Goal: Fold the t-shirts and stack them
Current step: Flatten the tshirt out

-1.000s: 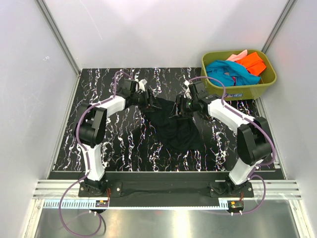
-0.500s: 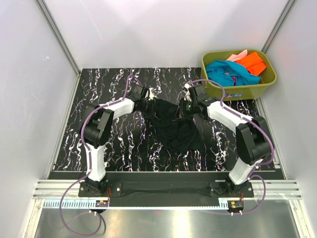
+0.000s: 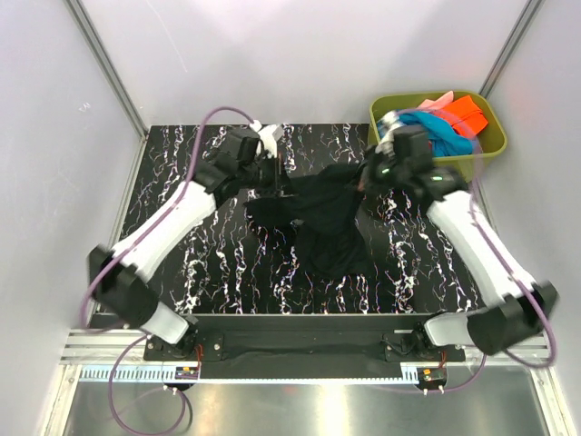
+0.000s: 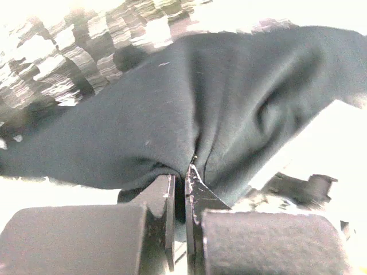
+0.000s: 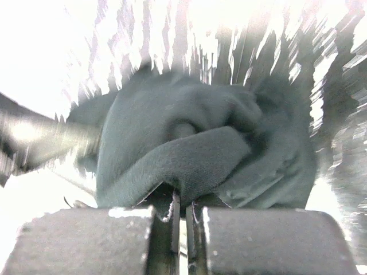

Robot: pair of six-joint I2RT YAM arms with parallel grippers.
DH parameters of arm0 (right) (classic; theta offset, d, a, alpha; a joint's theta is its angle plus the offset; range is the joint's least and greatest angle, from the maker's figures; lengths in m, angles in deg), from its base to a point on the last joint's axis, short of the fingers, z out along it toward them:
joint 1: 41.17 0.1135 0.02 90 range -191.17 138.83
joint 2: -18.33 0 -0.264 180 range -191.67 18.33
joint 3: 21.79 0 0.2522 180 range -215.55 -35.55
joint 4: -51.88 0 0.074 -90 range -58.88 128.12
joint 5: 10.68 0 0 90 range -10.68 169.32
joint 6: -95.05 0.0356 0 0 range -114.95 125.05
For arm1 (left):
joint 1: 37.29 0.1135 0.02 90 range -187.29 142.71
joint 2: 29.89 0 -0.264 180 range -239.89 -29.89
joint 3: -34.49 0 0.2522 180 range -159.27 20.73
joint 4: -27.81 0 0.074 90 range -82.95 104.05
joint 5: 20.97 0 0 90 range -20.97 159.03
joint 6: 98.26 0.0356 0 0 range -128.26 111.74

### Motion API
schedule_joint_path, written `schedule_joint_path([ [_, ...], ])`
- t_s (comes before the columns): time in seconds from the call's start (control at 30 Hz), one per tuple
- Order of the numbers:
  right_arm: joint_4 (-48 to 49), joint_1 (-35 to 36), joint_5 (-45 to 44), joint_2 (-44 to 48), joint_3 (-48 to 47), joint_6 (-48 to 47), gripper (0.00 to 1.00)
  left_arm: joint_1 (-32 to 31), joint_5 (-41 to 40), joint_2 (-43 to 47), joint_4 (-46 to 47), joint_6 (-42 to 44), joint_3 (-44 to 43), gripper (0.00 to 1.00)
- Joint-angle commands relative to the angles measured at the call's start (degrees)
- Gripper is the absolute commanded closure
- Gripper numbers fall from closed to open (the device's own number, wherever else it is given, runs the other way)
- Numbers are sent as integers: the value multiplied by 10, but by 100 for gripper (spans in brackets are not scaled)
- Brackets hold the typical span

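A large black t-shirt (image 3: 322,222) hangs bunched over the middle of the marbled table, lifted at its top corners. My left gripper (image 3: 277,184) is shut on its left upper edge; the left wrist view shows dark cloth (image 4: 189,120) pinched between the closed jaws (image 4: 180,192). My right gripper (image 3: 368,180) is shut on the right upper edge, with a fold of the same cloth (image 5: 195,154) clamped in the narrow slit between its jaws (image 5: 182,209). Teal (image 3: 427,132), orange (image 3: 465,113) and pale pink (image 3: 436,102) t-shirts lie heaped in the tub.
The olive-green plastic tub (image 3: 454,163) stands at the back right corner of the black marbled table (image 3: 209,263). White walls with metal rails close in the left, back and right sides. Both arm bases sit on the near rail.
Both grippers have closed on the black t-shirt's upper edge and risen, the arms stretching up and apart, so the cloth's top is pulled off the table and spread wider.
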Motion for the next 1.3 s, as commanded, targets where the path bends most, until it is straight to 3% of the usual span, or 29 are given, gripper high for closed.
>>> schedule_joint_path([
  [0.0,-92,-48,-53,61,-71,-17,100,-55,-5,90,-54,-14,-37,100],
  [0.27,-180,-82,-81,120,-259,-63,100,-199,-61,220,-64,-103,-31,100],
  [0.4,-139,-82,8,113,-307,-79,100,-241,-144,309,-81,-131,22,100],
  [0.5,-98,-82,96,44,-336,-54,100,-240,-231,359,-116,-165,77,100],
  [0.57,-29,-73,146,6,-339,-21,100,-237,-321,398,-171,-186,99,94],
  [0.73,48,17,209,-207,-395,38,98,-200,-434,458,-242,-269,162,87],
  [0.77,69,40,223,-247,-413,54,93,-168,-437,461,-247,-270,179,72],
  [0.83,91,55,262,-369,-481,101,70,-122,-426,453,-267,-270,213,39],
  [0.87,61,66,256,-406,-512,103,64,-64,-395,436,-281,-257,215,19],
  [0.9,39,69,238,-468,-577,91,60,-42,-383,427,-286,-222,211,13],
  [1.0,-69,67,199,-528,-650,64,50,-17,-419,403,-333,-195,163,3],
  [1.07,-119,67,184,-518,-630,40,43,-17,-429,408,-331,-177,144,3],
  [1.13,-141,67,160,-465,-540,-5,39,-17,-405,409,-301,-132,144,6],
  [1.27,-136,67,77,-287,-309,-71,37,-18,-244,366,-195,-58,163,19],
])
